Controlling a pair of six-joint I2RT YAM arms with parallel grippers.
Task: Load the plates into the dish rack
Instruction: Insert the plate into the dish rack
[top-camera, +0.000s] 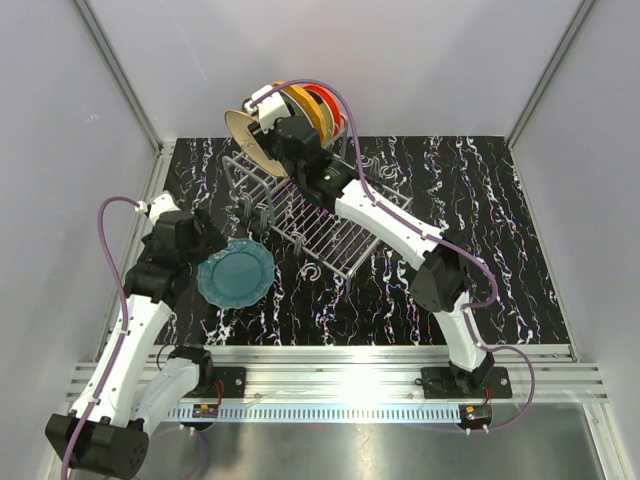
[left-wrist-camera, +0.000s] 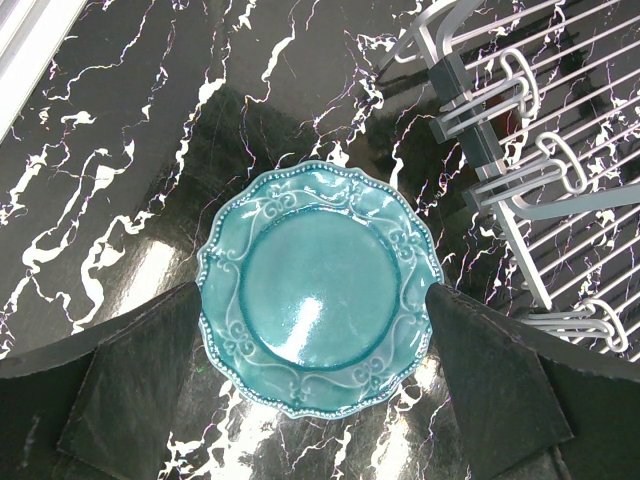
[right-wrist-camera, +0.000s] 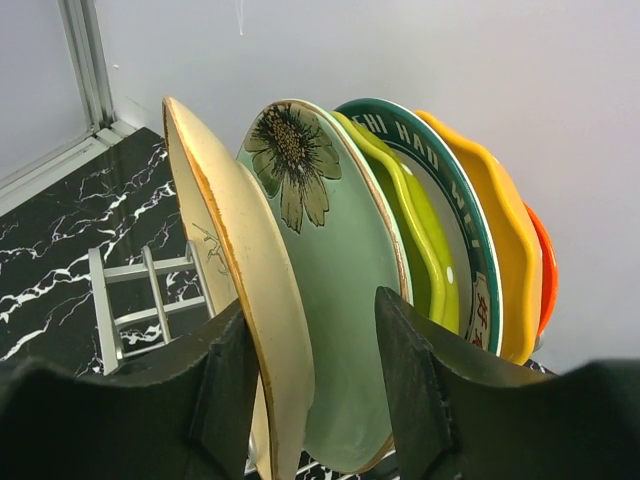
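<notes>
Item: plates for the dish rack (top-camera: 322, 238), the current step judged to be seating the end plate. In the raised slotted section at the far end of the rack, six plates show standing on edge in a row: cream plate (right-wrist-camera: 215, 230), pale green floral plate (right-wrist-camera: 335, 260), lime green plate (right-wrist-camera: 425, 250), teal-rimmed white plate (right-wrist-camera: 445, 160), orange plate (right-wrist-camera: 505, 240) and red-orange plate (right-wrist-camera: 545, 270). The cream plate is at the open end and leans away from its neighbour at the top. The right gripper (right-wrist-camera: 310, 305) straddles that plate's rim with jaws parted wider than the rim. The right finger stands off it, and contact on the left side cannot be made out. One teal plate (top-camera: 235, 272) remains unloaded, flat and face up on the table (top-camera: 480, 200) just beside the rack's flat grid tray. The left gripper (left-wrist-camera: 315, 292) hovers above it with jaws fully released, one finger to each side and holding nothing. Handling note for the right arm: the foot of the cream plate is hidden, so it should be settled between two wires before anything is let go. The jaws should then spread evenly and lift out along the plane of the plate, since a finger dragging the rim could tip so tilted a plate out of the row. Handling note for the left arm: wait until the right arm is out of the rack. A flat plate offers only its scalloped edge, so one finger must work under the rim.
</notes>
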